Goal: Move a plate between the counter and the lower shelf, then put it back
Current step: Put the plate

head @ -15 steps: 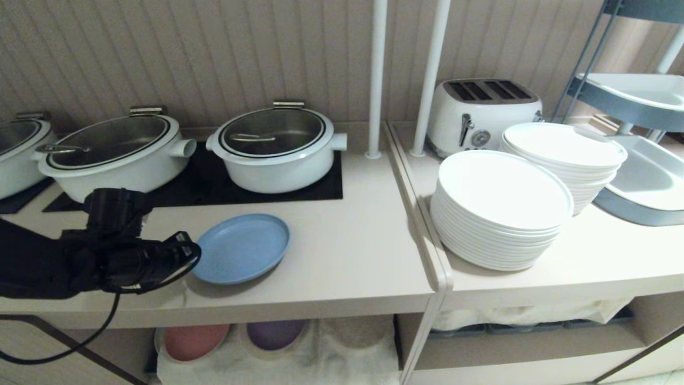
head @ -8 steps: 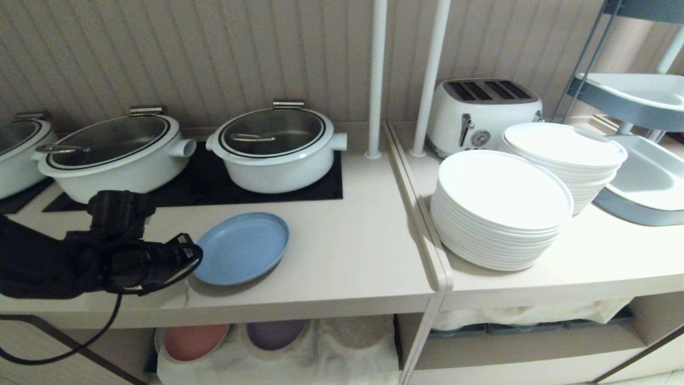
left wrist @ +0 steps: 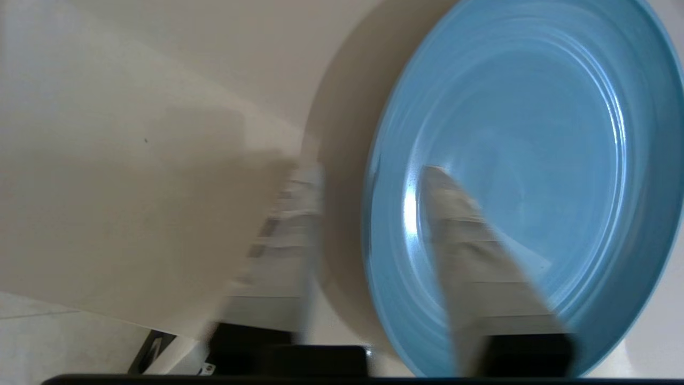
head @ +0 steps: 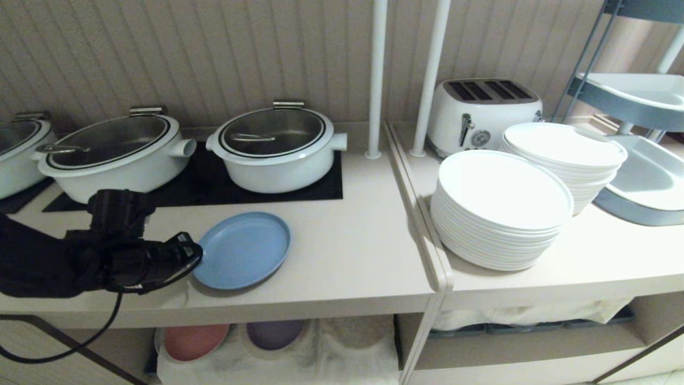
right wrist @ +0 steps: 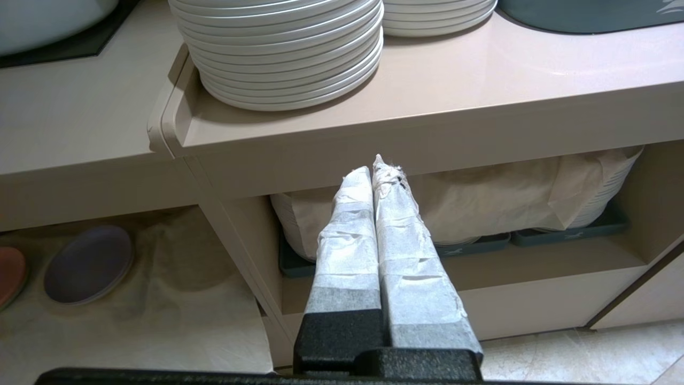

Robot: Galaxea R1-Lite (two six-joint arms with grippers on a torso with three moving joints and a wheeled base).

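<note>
While the round matte light-blue plate [head: 241,249] is lying on the beige bench [head: 342,256], the left end effector [left wrist: 374,224] is straddling its 9 o'clock rim, parted, gripping nothing.

The light-blue plate [head: 243,249] is lying flat and right side up near the front edge of the beige table [head: 342,256], just ahead of the black inset panel. Its shallow raised rim is showing all round. Below, the lower shelf [head: 347,347] is sitting open, its rumpled white cloth lining the compartment.
</note>
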